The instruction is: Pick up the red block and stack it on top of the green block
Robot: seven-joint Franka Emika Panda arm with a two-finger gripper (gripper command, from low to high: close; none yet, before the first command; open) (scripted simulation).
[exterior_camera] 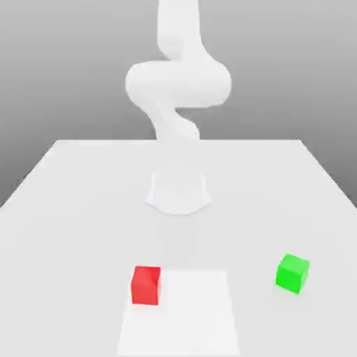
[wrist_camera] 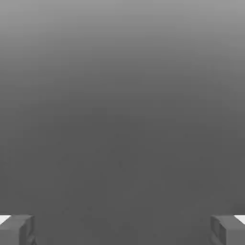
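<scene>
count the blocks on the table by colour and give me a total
red block: 1
green block: 1
total: 2 blocks, both resting apart from each other on the white table

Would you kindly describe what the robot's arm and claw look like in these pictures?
The arm is plain white with smooth, rounded segments rising from a round white base; no cables or markings show. The claw has two blocky dark grey fingers with white patches at their outer corners.
</scene>
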